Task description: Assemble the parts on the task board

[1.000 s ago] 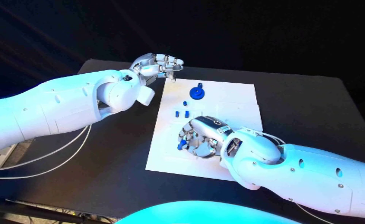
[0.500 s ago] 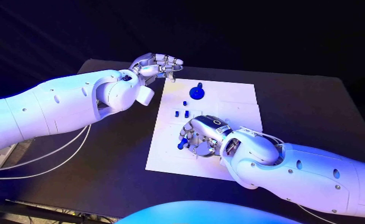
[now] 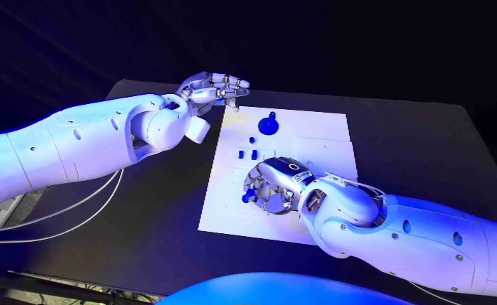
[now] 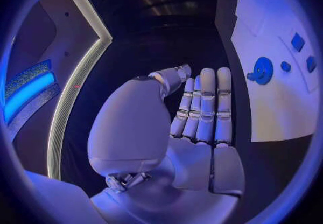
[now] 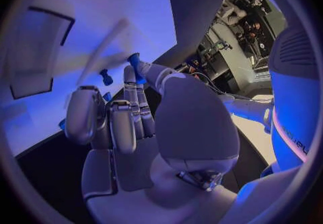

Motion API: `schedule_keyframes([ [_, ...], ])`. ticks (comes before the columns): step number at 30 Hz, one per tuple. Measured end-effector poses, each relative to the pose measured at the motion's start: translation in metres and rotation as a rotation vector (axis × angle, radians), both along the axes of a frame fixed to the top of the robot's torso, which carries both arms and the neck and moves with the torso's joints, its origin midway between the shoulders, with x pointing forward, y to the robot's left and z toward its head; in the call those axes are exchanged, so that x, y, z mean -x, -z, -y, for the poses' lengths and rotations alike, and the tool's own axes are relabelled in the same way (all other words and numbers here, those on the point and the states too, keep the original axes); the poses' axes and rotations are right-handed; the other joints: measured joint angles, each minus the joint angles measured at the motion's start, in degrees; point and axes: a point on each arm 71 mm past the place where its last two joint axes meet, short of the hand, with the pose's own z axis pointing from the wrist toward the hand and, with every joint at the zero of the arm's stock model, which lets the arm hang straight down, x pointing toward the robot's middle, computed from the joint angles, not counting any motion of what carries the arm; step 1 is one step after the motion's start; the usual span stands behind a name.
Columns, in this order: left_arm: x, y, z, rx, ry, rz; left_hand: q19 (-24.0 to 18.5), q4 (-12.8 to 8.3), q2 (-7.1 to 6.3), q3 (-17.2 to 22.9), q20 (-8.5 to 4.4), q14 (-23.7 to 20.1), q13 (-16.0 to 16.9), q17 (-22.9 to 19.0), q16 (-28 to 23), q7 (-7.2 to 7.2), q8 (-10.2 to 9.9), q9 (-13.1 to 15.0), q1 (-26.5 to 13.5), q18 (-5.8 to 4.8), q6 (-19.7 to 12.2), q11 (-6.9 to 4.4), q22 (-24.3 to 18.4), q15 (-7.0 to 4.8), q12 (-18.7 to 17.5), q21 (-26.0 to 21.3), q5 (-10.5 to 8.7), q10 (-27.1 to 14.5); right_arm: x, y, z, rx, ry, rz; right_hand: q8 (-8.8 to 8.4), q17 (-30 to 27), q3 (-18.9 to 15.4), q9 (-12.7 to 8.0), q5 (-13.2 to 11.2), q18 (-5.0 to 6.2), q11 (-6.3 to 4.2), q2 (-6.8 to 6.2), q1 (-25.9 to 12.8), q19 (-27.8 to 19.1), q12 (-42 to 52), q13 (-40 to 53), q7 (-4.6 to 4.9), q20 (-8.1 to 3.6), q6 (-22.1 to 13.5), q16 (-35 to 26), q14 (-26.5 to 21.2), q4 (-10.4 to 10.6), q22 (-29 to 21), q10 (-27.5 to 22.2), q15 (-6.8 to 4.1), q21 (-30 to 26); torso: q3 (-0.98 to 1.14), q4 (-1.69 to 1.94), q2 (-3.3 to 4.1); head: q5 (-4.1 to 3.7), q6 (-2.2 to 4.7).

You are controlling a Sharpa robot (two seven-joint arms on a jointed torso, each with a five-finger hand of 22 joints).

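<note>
A white task board (image 3: 311, 129) lies in the middle of a black desk (image 3: 414, 140), its long side running away from the robot. Several small blue parts sit on it. The largest is a round blue disc with a short stem (image 3: 268, 125), near the far end of the board; the left wrist view shows it too (image 4: 261, 69). Just nearer the robot lies one small blue piece (image 3: 252, 140), and nearer again a pair of small blue pieces (image 3: 246, 154) side by side. All of these rest loose and apart from one another, so most of the assembly looks undone.

The right hand (image 3: 274, 184) is over the near half of the board, palm down, fingers curled toward the surface. A blue part (image 3: 248, 194) shows at its fingertips on the board's left side. In the right wrist view the thumb and one finger meet on a small blue piece (image 5: 134, 61), which suggests a pinch, with another small blue piece (image 5: 106, 77) lying on the board close by. Whether the pinched part is being lifted or seated cannot be told.

The left hand (image 3: 215, 92) hovers off the board, above the desk beside the board's far left corner. Its fingers (image 4: 205, 108) are held straight and close together, holding nothing.

As a judgement, the task is at an early stage: one part in hand, the rest waiting.
</note>
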Motion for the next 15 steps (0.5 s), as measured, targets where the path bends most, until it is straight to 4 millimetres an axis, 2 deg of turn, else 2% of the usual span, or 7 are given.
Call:
schedule_keyframes([
  [3, 0.0001, 0.0, 0.0002, 0.0, 0.001, -0.001, 0.0, 0.0, 0.0, 0.0, 0.0, 0.0, 0.0, 0.0, 0.0, 0.0, 0.0, 0.0, 0.0, 0.0, 0.0, 0.0, 0.0, 0.0, 0.0, 0.0, 0.0, 0.0, 0.0013, 0.0003, -0.0023, 0.011, -0.012, -0.004, -0.3, 0.0, -0.8, 0.6, 0.8, 0.0, 0.27, -1.22, -1.6, 0.0, -0.3, 0.3, 0.79, 0.03, -1.1, 0.0, 0.0, 0.3, 0.0, 0.3, 0.0, 0.0, -0.02, -0.01, -0.01, 0.01, -0.07],
  [15, 0.0002, 0.0001, 0.0003, 0.0, 0.002, -0.002, 0.0, 0.0, 0.0, 0.0, 0.0, 0.0, 0.0, 0.0, 0.0, 0.0, 0.0, 0.0, 0.0, 0.0, 0.0, 0.0, 0.0, 0.0, 0.0, 0.0, 0.0, 0.0, 0.0026, 0.0046, -0.0038, 0.052, -0.026, -0.021, -3.08, 0.0, -1.7, -0.6, 0.9, 0.0, 0.27, -2.71, -3.3, -0.2, -0.6, 1.2, 0.39, 0.22, -5.3, 0.0, 0.0, 0.6, 0.0, 0.3, 0.0, -0.5, -0.03, 0.0, -0.04, -0.15, -0.17],
])
